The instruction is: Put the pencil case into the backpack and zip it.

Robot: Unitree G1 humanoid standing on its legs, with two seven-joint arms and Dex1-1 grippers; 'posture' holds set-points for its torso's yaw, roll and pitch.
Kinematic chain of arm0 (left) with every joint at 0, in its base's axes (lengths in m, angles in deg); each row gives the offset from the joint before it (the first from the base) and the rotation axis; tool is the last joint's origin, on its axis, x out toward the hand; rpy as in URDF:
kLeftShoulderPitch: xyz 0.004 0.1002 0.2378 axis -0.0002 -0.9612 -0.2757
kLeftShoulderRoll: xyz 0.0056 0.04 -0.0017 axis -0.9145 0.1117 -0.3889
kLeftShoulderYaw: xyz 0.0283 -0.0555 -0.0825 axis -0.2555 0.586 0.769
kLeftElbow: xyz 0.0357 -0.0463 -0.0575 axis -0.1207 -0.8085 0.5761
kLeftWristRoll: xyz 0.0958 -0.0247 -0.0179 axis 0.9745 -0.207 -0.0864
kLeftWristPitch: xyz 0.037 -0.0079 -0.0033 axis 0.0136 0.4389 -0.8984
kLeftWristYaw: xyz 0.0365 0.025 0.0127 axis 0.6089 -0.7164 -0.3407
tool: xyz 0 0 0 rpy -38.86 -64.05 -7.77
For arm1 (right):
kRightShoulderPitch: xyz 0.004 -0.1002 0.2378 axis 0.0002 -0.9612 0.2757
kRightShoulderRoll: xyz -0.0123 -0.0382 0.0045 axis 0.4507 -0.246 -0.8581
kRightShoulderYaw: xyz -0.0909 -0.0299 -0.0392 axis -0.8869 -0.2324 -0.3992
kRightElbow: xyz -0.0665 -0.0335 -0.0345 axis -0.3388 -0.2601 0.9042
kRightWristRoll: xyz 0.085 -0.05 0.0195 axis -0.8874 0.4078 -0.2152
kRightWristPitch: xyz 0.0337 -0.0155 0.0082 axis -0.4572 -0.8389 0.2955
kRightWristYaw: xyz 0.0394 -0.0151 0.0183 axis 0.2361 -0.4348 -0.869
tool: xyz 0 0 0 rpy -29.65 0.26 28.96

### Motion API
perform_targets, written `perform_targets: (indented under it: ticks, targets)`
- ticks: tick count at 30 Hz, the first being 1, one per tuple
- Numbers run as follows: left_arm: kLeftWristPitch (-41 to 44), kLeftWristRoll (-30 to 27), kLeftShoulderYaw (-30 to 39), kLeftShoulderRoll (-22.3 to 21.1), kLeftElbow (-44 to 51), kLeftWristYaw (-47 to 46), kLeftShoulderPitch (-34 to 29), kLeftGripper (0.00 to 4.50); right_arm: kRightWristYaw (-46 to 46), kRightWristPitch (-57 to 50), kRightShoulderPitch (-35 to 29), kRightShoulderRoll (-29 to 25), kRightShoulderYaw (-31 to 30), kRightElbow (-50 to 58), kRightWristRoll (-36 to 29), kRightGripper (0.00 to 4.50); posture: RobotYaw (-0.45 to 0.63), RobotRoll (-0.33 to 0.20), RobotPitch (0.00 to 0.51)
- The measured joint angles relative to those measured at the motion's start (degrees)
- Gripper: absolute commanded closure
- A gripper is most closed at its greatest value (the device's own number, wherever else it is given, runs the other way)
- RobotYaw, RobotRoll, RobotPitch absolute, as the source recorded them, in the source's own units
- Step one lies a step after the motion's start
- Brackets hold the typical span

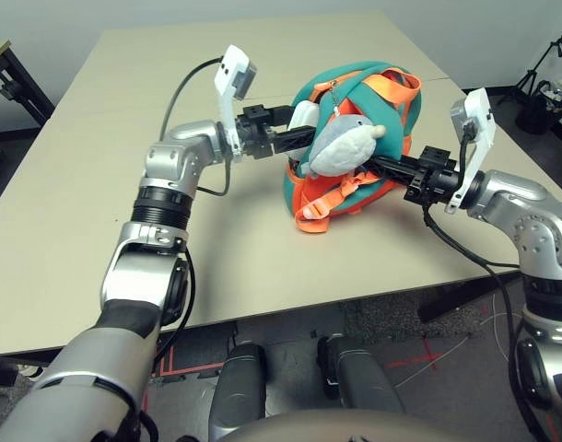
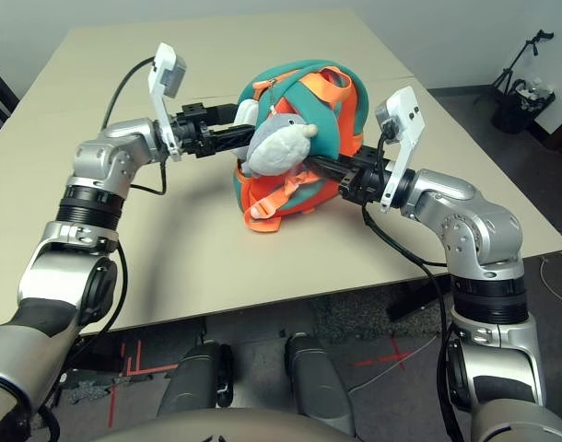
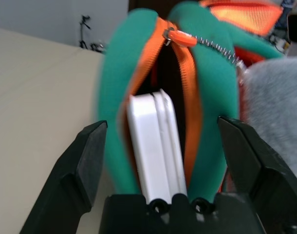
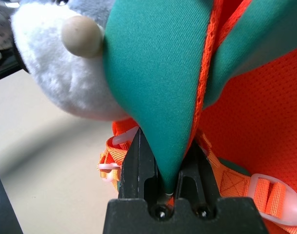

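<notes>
A large beige rectangular table [image 1: 97,184] occupies the room, its surface bare around the work. Near its far right side sits the small teal fabric backpack [image 1: 310,101] with orange straps, a grey-white plush fish toy [image 1: 341,143] hanging against its front. The right gripper [image 4: 170,183] is clenched on a fold of the backpack's teal fabric. The left gripper [image 3: 160,161] stands released, jaws spread either side of the zip opening. The flat white hard pencil case [image 3: 156,146] sits partly inside that opening, between the orange zip edges.
</notes>
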Motion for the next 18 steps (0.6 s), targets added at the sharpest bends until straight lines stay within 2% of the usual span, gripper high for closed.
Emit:
perform_targets:
  ticks: [6,15,18]
  targets:
    - [5.5,-5.3,5.8,-5.5,7.4,0.3,-1.7,0.00,-0.6,0.6,0.1,0.0,-0.3,-1.0,0.6,4.40,-0.08,0.000,0.064]
    - [10.3,-8.2,7.6,-6.2,16.0,-4.2,-9.9,0.00,-0.9,1.7,0.3,0.4,-1.5,-1.9,1.3,4.40,-0.08,0.000,0.058]
    - [11.7,-10.2,8.0,-4.9,19.1,-5.8,-11.8,0.52,-0.9,2.0,0.3,0.4,-1.6,-1.9,1.5,4.40,-0.08,0.000,0.057]
